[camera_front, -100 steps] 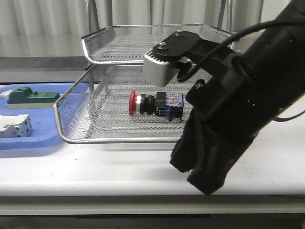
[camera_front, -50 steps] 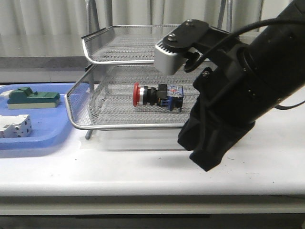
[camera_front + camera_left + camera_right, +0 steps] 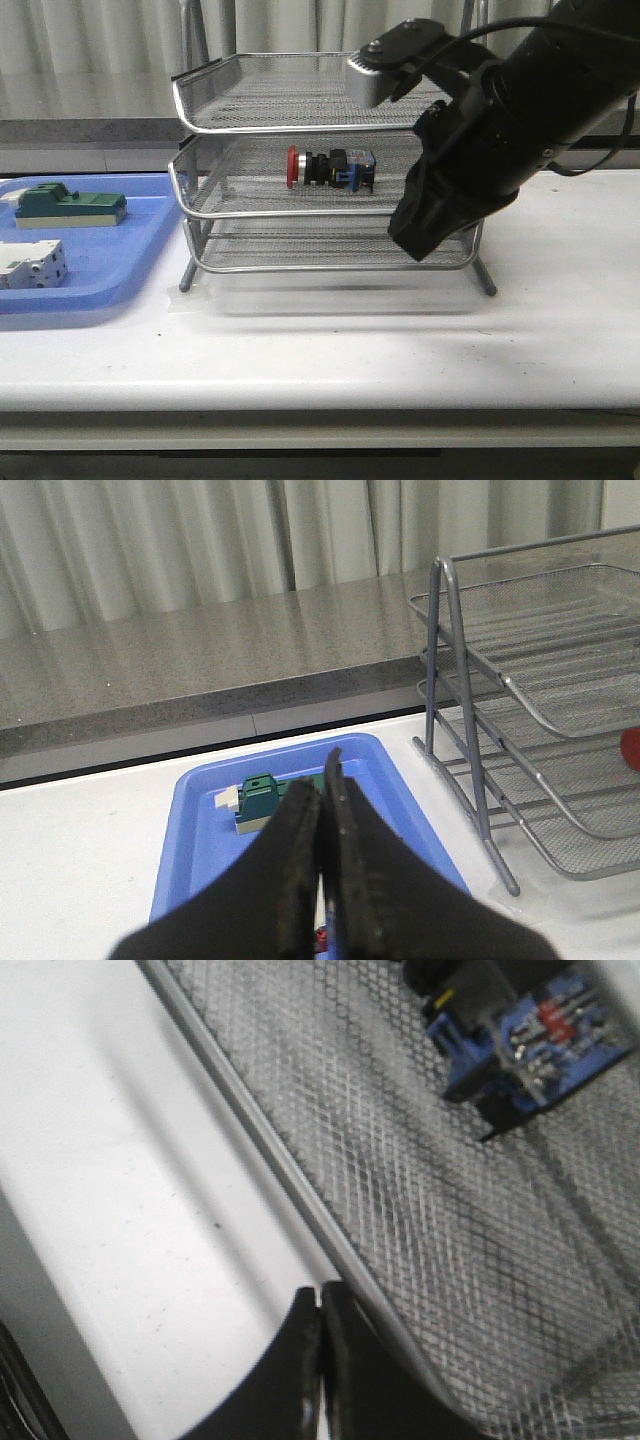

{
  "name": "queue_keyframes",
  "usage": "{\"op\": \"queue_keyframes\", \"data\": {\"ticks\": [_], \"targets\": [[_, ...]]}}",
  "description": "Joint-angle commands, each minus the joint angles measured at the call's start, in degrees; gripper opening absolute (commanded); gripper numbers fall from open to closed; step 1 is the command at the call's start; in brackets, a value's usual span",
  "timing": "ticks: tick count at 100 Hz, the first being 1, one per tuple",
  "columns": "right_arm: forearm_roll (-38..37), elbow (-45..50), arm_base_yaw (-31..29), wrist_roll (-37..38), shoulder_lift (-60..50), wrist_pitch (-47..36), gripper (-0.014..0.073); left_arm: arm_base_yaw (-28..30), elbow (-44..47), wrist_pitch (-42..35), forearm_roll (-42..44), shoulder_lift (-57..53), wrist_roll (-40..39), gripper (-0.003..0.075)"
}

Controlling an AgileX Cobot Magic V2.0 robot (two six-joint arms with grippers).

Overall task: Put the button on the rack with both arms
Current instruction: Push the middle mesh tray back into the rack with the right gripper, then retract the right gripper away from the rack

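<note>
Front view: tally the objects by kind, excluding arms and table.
Wire-mesh rack: 1
Red-capped button on the rack's middle tray: 1
Blue plastic tray: 1
Green-topped block in the blue tray: 1
White circuit breaker in the blue tray: 1
Total: 5

Middle tray (image 3: 230, 205) with button (image 3: 330, 168) now in.

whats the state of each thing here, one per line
button: lying on its side in the rack's middle tray, red cap to the left, not held
rack: upright, middle tray pushed in, top tray bare
left tool: shut, holding nothing, above the blue tray
right tool: shut, holding nothing, at the middle tray's front rim
green-topped block: resting in the blue tray
white breaker: resting in the blue tray
</note>
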Motion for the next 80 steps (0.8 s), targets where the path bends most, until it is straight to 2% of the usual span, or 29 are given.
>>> {"op": "queue_keyframes", "data": {"ticks": [1, 29, 59, 80], "targets": [[-0.07, -2.21, -0.75, -0.48, -2.09, -3.55, -0.006, 0.2, -1.54, -4.62, -0.83, 0.53, -0.3, -0.002], [2.4, -2.21, -0.75, 1.54, -3.27, 6.35, -0.006, 0.2, -1.54, -4.42, -0.83, 0.53, -0.3, -0.002], [0.82, -2.1, -1.64, 14.31, -11.27, 13.77, -0.006, 0.2, -1.54, -4.42, -0.83, 0.53, -0.3, -0.002], [-7.41, -2.1, -8.08, 28.12, -19.41, 22.1, -0.006, 0.2, -1.54, -4.42, -0.83, 0.53, -0.3, -0.002]]}}
